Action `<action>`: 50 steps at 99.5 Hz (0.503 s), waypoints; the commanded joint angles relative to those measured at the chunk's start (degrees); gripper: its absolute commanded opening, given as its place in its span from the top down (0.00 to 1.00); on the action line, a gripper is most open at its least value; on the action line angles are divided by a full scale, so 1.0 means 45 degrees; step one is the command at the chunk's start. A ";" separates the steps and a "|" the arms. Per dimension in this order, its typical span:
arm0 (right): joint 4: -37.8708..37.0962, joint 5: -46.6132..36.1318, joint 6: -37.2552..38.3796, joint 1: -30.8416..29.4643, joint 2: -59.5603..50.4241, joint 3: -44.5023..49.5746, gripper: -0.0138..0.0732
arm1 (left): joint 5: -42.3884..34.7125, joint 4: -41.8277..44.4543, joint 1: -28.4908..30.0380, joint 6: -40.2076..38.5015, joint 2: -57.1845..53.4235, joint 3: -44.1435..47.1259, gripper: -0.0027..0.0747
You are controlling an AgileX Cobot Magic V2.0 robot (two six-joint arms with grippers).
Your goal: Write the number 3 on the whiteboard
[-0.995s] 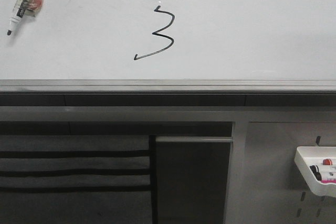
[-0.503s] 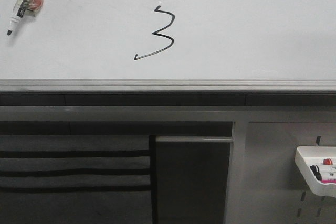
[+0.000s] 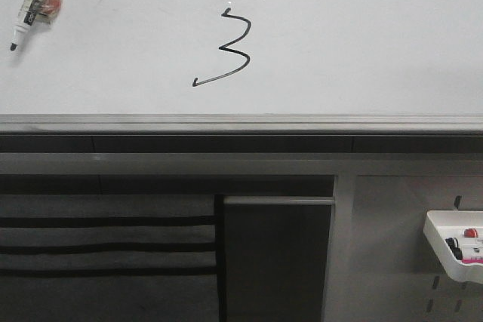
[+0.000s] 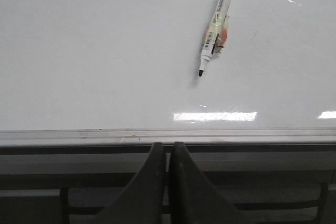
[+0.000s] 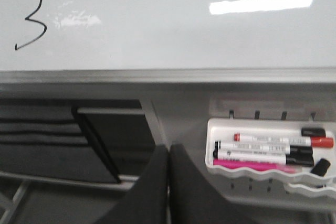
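Whiteboard (image 3: 362, 43) bears number 3 (image 3: 226, 49); left gripper (image 4: 168, 153) and right gripper (image 5: 168, 156) closed, empty.

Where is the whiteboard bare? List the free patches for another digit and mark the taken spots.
The whiteboard is bare right of the number 3, out to the picture's edge, and between it and the uncapped marker at upper left. Those two spots are taken. The white tray below is crowded with markers.

One whiteboard (image 3: 362, 50), one number 3 (image 3: 226, 49), one loose marker (image 3: 34, 1), one tray (image 5: 220, 129).
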 commanded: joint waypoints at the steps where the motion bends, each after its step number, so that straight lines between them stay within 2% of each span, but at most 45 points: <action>1: -0.0121 -0.2905 -0.0013 -0.0081 -0.0927 0.0871 0.93 | -0.0926 -0.0024 -0.0006 -0.0144 -0.0381 0.0024 0.99; 9: -0.0121 -0.5100 -0.0013 -0.0081 -0.1834 0.2258 0.93 | -0.0926 -0.0024 -0.0006 -0.0144 -0.0381 0.0024 0.99; 22: -0.0121 -0.7279 -0.0013 -0.0081 -0.2753 0.3903 0.93 | -0.0926 -0.0024 -0.0006 -0.0144 -0.0381 0.0024 0.99; 37: -0.0066 -0.8836 -0.0013 -0.0081 -0.3106 0.5217 0.93 | -0.0926 -0.0024 -0.0006 -0.0144 -0.0381 0.0024 0.99; 50: -0.0101 -0.8391 -0.0034 -0.0081 -0.3106 0.5157 0.93 | -0.0926 -0.0024 -0.0006 -0.0144 -0.0381 0.0024 0.99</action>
